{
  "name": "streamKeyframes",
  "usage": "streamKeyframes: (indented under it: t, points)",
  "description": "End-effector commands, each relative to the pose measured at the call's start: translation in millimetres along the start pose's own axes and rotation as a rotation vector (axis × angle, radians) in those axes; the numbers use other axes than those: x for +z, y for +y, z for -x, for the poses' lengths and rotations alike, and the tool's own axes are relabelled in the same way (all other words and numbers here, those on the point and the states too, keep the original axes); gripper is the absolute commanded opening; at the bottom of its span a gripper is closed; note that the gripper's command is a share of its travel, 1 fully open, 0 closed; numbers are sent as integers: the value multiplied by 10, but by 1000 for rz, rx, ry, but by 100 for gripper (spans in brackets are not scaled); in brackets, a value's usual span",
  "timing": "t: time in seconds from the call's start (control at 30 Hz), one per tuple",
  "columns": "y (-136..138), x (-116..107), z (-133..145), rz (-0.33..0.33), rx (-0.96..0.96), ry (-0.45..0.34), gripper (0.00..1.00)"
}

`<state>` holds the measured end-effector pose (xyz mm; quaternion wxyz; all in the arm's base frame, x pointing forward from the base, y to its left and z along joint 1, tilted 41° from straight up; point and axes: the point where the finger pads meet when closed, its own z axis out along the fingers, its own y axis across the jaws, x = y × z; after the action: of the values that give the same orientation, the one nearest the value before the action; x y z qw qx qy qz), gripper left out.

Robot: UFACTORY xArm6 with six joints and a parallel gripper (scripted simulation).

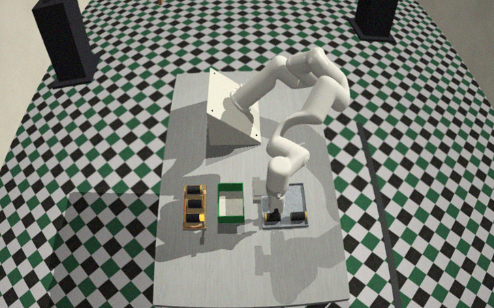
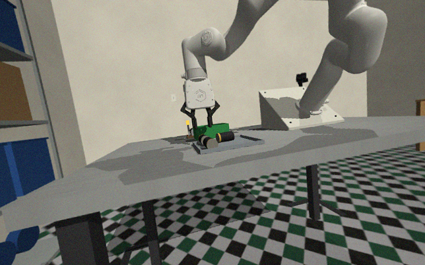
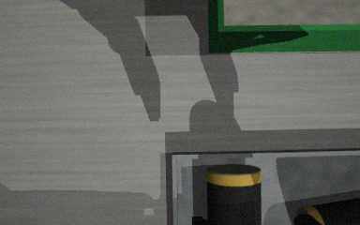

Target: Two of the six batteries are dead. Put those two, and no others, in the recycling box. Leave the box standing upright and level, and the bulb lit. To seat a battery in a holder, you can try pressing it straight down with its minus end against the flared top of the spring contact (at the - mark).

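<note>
The gripper (image 1: 275, 212) (image 2: 202, 126) is half open, pointing down just above the front-left battery (image 3: 233, 202) in the grey tray (image 1: 294, 196) (image 2: 237, 145); nothing shows held. Another black battery (image 1: 298, 216) lies at the tray's front right. A third battery (image 2: 226, 137) (image 3: 339, 214) lies slanted in the tray, hidden by the gripper in the top view. The green recycling box (image 1: 230, 219) (image 2: 220, 127) (image 3: 291, 45) stands upright and looks empty. The holder (image 1: 193, 211) carries three batteries (image 1: 194, 189) (image 1: 194, 203) (image 1: 192, 217). The bulb (image 1: 201, 217) (image 2: 187, 122) shows bright yellow.
The box stands between the holder on the left and the tray on the right. The arm's wedge-shaped base mount (image 1: 233, 128) (image 2: 274, 111) stands farther back on the table (image 1: 212, 282) (image 2: 261, 158). The tray has a low raised rim.
</note>
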<state>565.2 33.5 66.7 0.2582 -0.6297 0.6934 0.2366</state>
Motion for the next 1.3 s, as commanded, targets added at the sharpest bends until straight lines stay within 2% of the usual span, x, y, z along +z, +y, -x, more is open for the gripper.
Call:
streamKeyframes:
  t: [0.0, 1.13, 1.27]
  points:
    - [-30, -12, 4, -4, -1, 0, 51]
    - [-25, -11, 4, -4, -1, 0, 51]
    - [-26, 71, 4, -4, -1, 0, 51]
